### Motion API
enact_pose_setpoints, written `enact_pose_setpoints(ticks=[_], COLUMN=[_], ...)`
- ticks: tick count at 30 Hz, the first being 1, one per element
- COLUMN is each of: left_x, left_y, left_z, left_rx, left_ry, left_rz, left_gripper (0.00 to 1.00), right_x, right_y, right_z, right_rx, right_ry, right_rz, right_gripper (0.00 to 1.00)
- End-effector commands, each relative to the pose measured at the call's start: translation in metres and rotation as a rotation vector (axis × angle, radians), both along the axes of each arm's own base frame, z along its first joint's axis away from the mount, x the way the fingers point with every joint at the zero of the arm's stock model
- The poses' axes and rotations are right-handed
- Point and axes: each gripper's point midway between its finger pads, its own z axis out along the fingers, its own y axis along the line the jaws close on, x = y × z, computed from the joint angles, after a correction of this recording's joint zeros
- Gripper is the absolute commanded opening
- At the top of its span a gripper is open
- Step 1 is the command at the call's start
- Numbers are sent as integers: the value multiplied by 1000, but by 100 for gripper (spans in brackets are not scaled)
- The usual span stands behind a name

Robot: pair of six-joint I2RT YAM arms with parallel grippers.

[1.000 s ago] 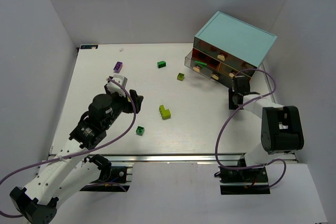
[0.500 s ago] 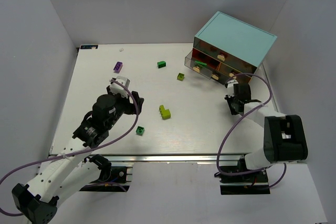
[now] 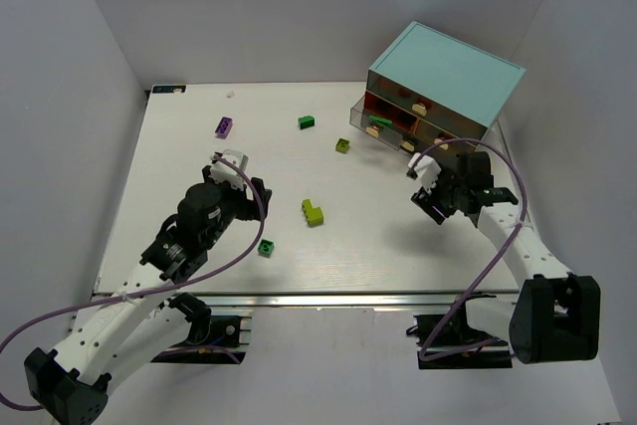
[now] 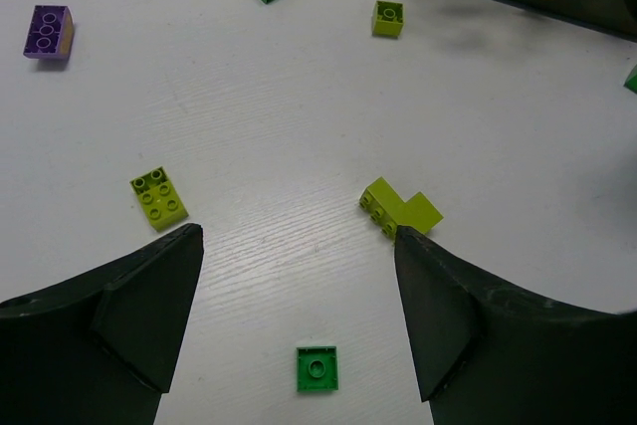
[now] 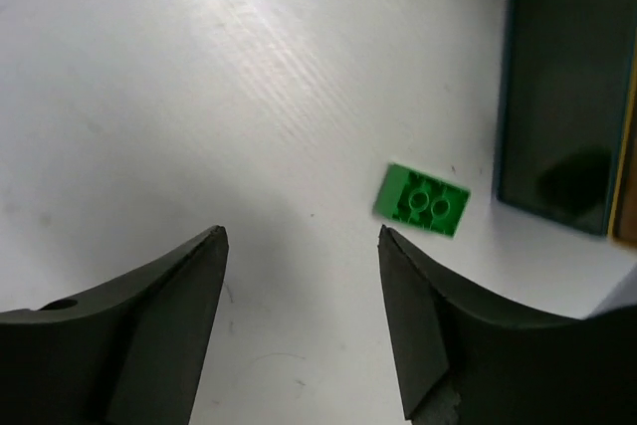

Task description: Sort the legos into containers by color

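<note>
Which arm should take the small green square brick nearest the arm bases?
Left. The open left tool hangs high up near the green square brick; the right tool is far off beside the cabinet.

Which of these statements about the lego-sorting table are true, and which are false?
1. The left arm's fingers stand open with nothing between them. True.
2. The purple lego lies inside a drawer. False: it lies on the table, far from the cabinet.
3. A green lego lies on the table ahead of the right arm's fingers. True.
4. The cabinet's top is red. False: it is light blue.
</note>
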Motion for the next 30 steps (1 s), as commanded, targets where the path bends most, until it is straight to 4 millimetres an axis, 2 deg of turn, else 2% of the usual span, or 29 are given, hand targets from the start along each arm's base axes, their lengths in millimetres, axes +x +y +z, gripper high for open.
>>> enact_pose_setpoints(ticks=[1, 2, 5, 8, 9, 10, 12, 13, 14, 15, 16, 21, 26, 30], left_x=[0, 0, -1, -3, -3, -4, -5, -6, -7, -8, -8, -11, -14, -14], left_y=[0, 0, 0, -1, -1, -1, -2, -2, -3, -4, -5, -7, -10, -9], left_z=[10, 11, 14, 17, 18, 21, 23, 25, 26, 28, 30, 34, 39, 39], left_rx=[-11, -14, -17, -21, -24, -27, -32, -36, -39, -42, -47, -54, -67, -66], left_ry=[-39, -41, -46, -52, -52, -58, -63, -65, -66, -71, -77, -83, -97, -98], left_rz=[-4, -5, -8, -17, -20, -23, -29, -33, -41, -46, -50, -75, -94, -95], left_gripper=[88, 88, 88, 88, 88, 88, 88, 88, 88, 88, 88, 88, 88, 88], right_x=[-22, -29, -34, -13, -1, 7, 18, 23, 24, 29, 31, 47, 57, 66], right_y=[21, 20, 12, -3, -4, -18, -26, -31, -31, -33, -33, -36, -38, -38], right_z=[5, 6, 10, 21, 26, 25, 16, 23, 13, 19, 12, -2, -20, -32], right_rx=[-79, -141, -269, -448, -509, -588, -665, -687, -668, -675, -670, -734, -703, -714], right_ry=[19, 42, 34, -48, -99, -88, -50, -25, 31, 50, 78, 59, 146, 138], right_rz=[418, 559, 768, 880, 907, 902, 960, 960, 985, 1001, 1012, 1046, 1041, 1035], right_gripper=[66, 65, 66, 73, 74, 75, 75, 76, 84, 85, 88, 89, 88, 88])
